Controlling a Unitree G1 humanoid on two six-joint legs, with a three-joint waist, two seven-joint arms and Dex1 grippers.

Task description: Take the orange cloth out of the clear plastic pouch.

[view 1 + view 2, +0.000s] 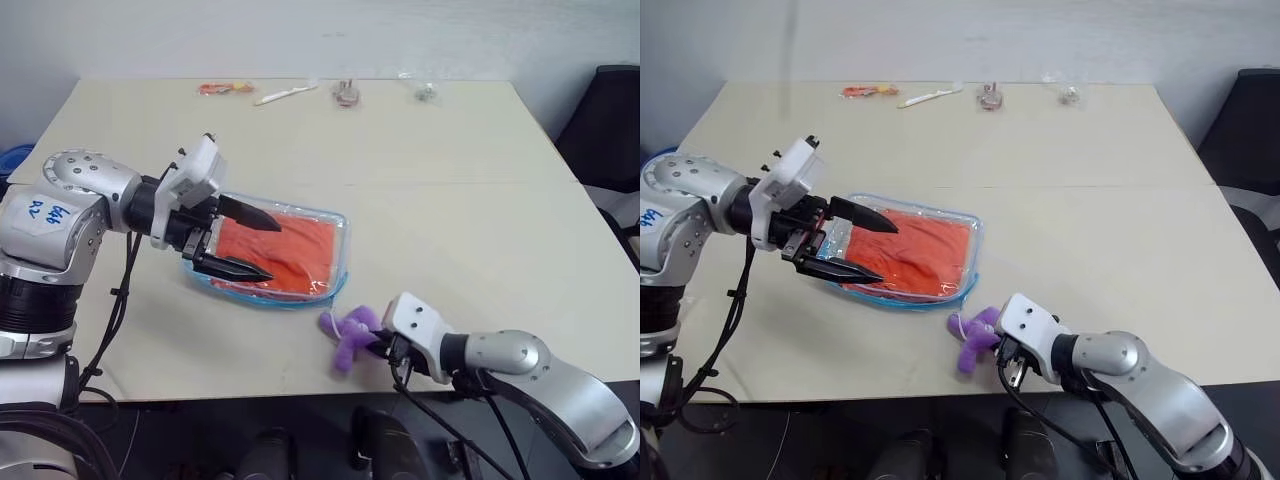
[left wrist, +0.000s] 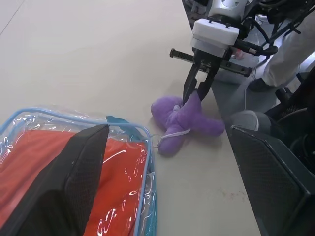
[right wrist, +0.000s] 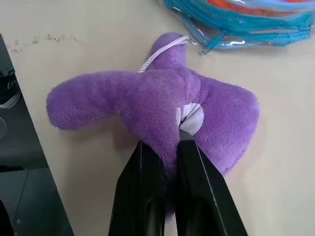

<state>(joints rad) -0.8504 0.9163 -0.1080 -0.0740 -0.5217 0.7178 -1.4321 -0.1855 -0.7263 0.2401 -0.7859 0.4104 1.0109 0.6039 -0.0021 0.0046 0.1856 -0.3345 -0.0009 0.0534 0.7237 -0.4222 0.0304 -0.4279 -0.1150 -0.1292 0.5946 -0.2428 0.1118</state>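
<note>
Near table front edge: right gripper clenched on purple plush toy beside clear plastic pouch; left gripper spread wide above pouch.

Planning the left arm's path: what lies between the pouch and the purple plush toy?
A white cord links the clear plastic pouch to the purple plush toy, seen in the left wrist view.
</note>
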